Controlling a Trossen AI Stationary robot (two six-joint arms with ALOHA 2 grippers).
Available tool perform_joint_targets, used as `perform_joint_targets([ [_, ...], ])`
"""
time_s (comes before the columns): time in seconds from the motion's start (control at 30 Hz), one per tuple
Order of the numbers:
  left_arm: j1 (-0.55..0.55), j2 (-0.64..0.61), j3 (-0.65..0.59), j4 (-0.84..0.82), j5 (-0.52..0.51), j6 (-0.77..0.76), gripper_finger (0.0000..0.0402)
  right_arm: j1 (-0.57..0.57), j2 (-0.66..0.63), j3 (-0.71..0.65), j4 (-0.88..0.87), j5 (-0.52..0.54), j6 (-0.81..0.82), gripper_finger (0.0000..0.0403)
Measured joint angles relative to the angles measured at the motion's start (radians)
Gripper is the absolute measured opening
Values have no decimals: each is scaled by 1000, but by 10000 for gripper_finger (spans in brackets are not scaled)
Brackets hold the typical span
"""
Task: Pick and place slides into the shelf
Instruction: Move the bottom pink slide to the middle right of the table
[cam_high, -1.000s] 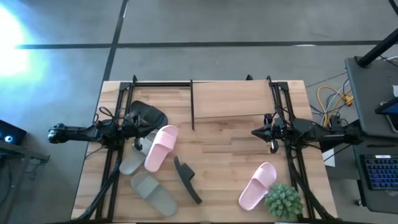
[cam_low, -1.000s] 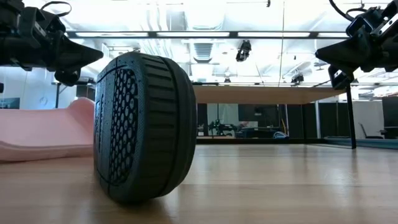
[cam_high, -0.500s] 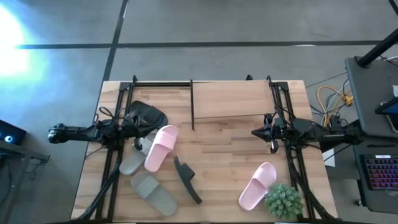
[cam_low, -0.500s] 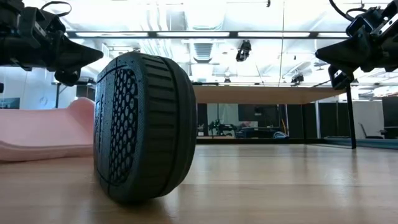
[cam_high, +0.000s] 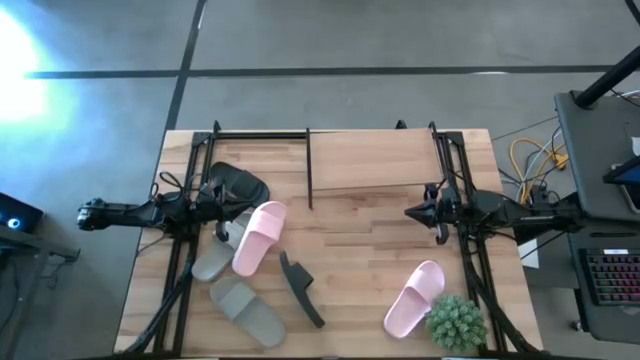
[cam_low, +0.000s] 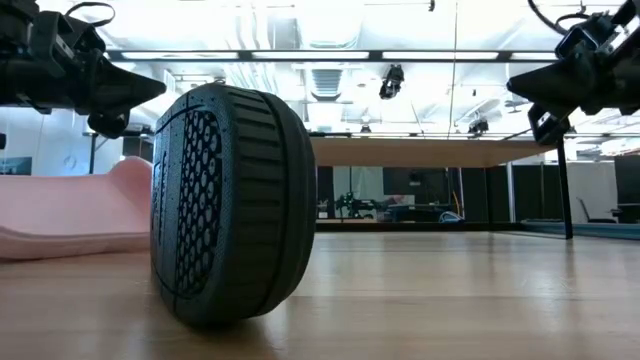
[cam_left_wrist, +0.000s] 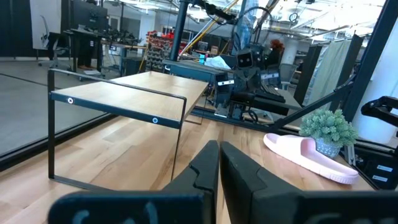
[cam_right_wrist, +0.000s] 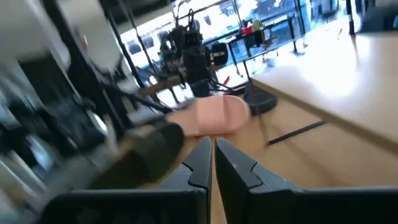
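Wooden desk (cam_high: 350, 235) carries shelf (cam_high: 370, 155) at far centre. Left: black slide (cam_high: 232, 185), pink slide (cam_high: 258, 237), two grey slides (cam_high: 245, 310), black slide on edge (cam_high: 300, 290). Near right: pink slide (cam_high: 414, 297), small plant (cam_high: 457, 322).

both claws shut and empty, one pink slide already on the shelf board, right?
Not quite. The high view shows the low wooden shelf with black metal frame bare; both pink rubber slides lie on the tabletop. The left claw and right claw are indeed shut and empty.
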Motion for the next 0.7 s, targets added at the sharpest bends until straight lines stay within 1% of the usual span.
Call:
perform_joint_targets([
  [0.13,0,0,0,0,0,0,1,-2,0,0,50,3,214,13],
  [0.2,0,0,0,0,0,0,1,-2,0,0,80,10,347,13],
  [0.27,0,0,0,0,0,0,1,-2,0,0,111,45,497,13],
  [0.3,0,0,0,0,0,0,1,-2,0,0,129,71,527,13],
  [0.37,0,0,0,0,0,0,1,-2,0,0,193,107,543,13],
  [0.57,0,0,0,0,0,0,1,-2,25,0,450,108,571,13],
  [0.7,0,0,0,0,0,0,1,4,69,0,542,106,572,13],
])
